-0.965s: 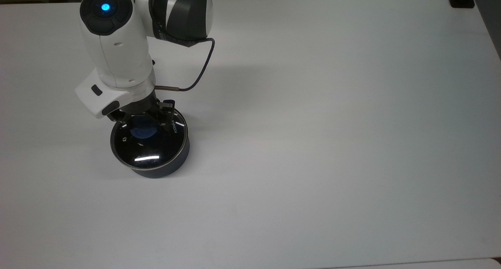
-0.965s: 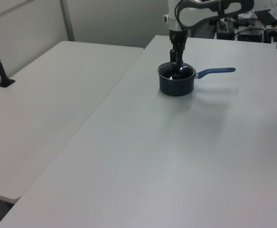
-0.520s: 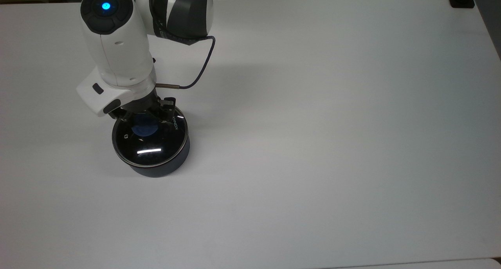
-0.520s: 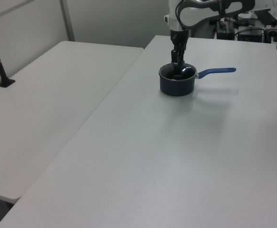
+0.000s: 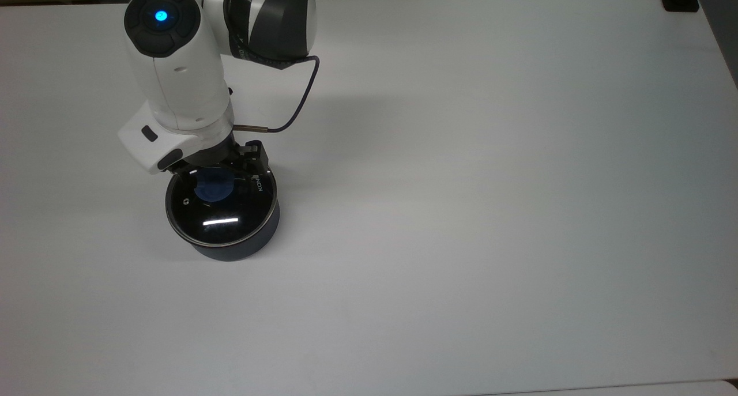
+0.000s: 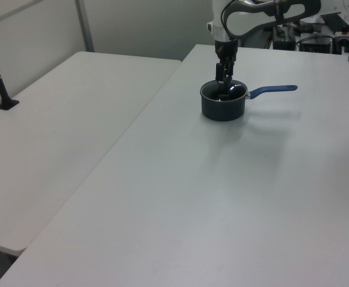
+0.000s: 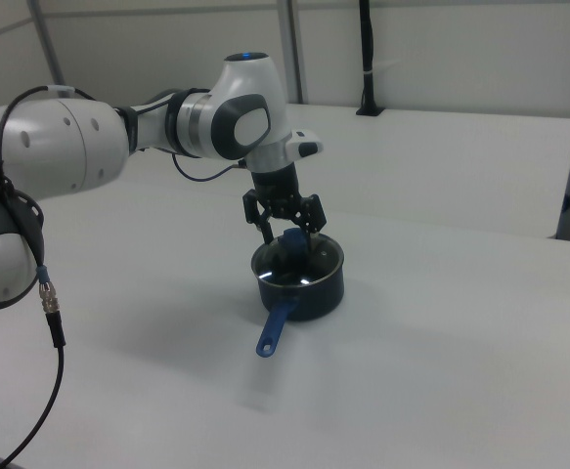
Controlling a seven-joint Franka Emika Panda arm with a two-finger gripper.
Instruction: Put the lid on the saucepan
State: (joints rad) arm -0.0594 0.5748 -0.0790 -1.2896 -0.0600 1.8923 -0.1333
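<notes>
Lid (image 5: 221,211), round clear glass with blue knob, sits on your small dark blue-handled saucepan (image 6: 222,106); hand (image 7: 286,225) hangs spread apart above it, likely just released.

The glass lid (image 5: 222,211), blue knob up, sits flat on the dark saucepan (image 7: 309,291), whose blue handle (image 6: 272,89) lies level above the table.

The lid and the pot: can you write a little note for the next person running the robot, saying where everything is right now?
End effector: open, fingers spread on either side of the lid's blue knob, not gripping it.
Lid: lying flat on the saucepan, rim to rim.
Saucepan: on the white table, blue handle pointing to the left view's right.
Done: lid is on.
Left: lift the end effector clear.
</notes>
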